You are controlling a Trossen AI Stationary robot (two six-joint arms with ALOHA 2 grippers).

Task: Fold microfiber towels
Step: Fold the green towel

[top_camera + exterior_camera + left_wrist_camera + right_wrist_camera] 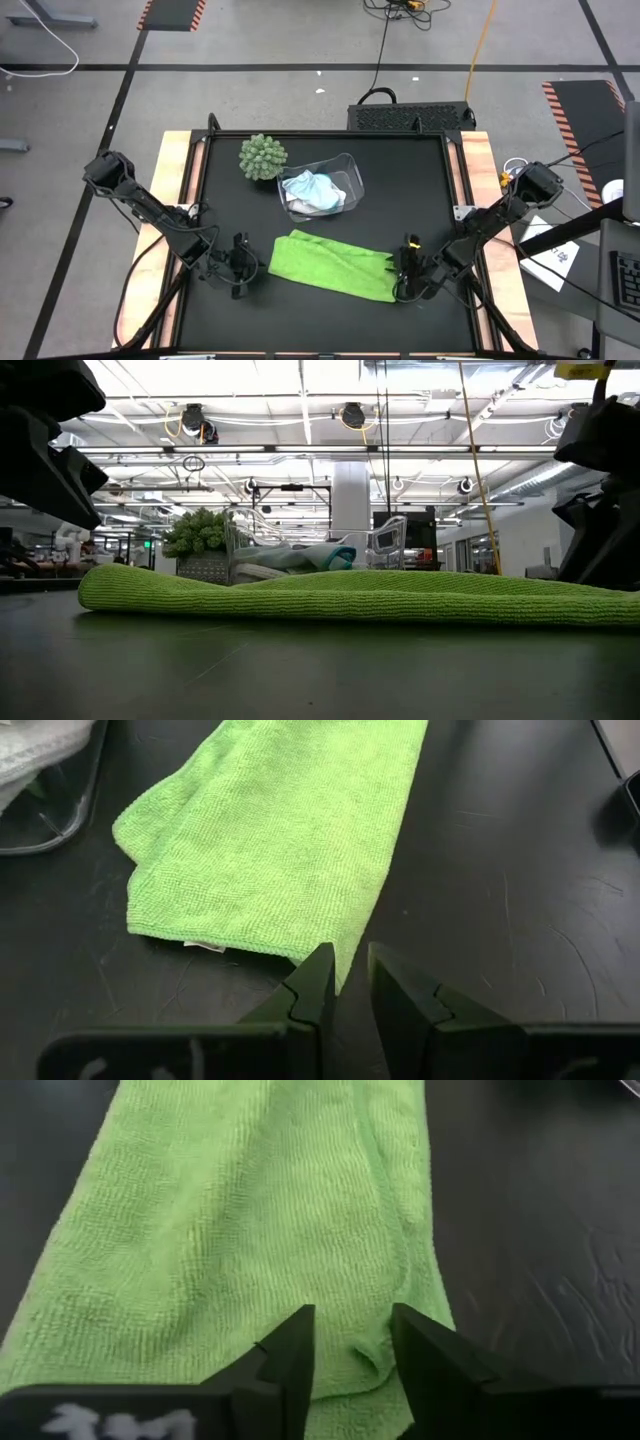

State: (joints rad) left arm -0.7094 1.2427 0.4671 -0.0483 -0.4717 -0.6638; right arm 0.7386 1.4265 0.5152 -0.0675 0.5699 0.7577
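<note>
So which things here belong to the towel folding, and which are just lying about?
Part of the job:
- lime green towel, flat between both arms
- light blue towel and white towel, bunched in the bin
- left gripper, right gripper

Lying about:
- clear plastic bin
- spiky ball plant

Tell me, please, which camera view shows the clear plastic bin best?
The high view: the whole clear plastic bin shows from above, with the white and blue towels inside. The low view shows it sideways behind the green towel. The left wrist view catches one corner; the right wrist view shows only a sliver of its rim.
</note>
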